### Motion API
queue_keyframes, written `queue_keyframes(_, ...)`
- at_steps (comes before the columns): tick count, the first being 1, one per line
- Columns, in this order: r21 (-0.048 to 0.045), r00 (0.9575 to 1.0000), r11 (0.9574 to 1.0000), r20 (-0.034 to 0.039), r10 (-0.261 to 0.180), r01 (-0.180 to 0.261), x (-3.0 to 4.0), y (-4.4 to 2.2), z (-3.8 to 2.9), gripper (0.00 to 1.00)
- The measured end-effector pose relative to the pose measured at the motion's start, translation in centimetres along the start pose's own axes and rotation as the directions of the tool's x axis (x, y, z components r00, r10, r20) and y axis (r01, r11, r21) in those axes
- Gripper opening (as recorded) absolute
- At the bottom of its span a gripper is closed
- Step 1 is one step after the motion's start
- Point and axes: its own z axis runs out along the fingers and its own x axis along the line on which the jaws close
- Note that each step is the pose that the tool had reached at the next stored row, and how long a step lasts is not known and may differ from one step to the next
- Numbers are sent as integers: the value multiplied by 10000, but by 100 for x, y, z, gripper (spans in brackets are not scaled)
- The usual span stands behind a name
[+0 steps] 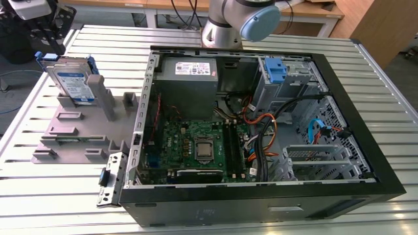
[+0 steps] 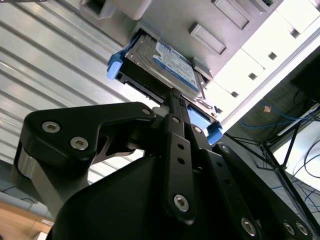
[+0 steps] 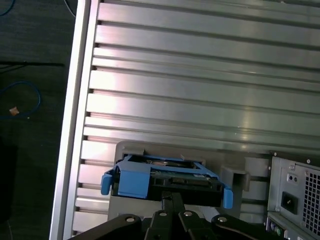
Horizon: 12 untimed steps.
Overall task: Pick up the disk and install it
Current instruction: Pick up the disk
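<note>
Exterior view: the flat silver metal hard disk in its bright blue plastic carrier stood upright on edge in a slot of the grey plastic fixture. That sat on the slatted metal counter, at that view's left, just beside the open black computer case and outside it. Not installed yet.

Handling, my guess: the disk was rigid and fairly heavy for its size. Smooth metal faces, likely slippery. It was shock-sensitive, so you wanted no knocks. The blue frame probably flexed, so you'd have done best taking it across the flat faces near the free top edge, mid-length.

In the first wrist view your black tool sat right at the middle of the disk's exposed edge, touching or nearly so. Clenched shut, not gripping the disk.
</note>
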Motion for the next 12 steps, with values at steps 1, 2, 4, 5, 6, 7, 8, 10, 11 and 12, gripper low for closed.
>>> queue_keyframes(1,-2,10000,10000,-4,-84,84,0,0,0,11)
queue_keyframes(2,-5,9999,9999,-8,-171,171,0,0,0,11)
queue_keyframes(4,-9,9995,9995,-14,-319,319,0,0,0,11)
queue_keyframes(5,-10,9994,9994,-15,-337,337,0,0,0,11)
queue_keyframes(6,-10,9994,9994,-15,-337,337,0,0,0,11)
queue_keyframes(7,-10,9994,9994,-16,-338,338,0,0,0,11)
queue_keyframes(8,-10,9994,9994,-16,-338,338,0,0,0,11)
queue_keyframes(10,-10,9994,9994,-16,-338,338,0,0,0,11)
queue_keyframes(11,-10,9994,9994,-15,-338,338,0,0,0,11)
queue_keyframes(12,-10,9994,9994,-15,-339,339,0,0,0,11)
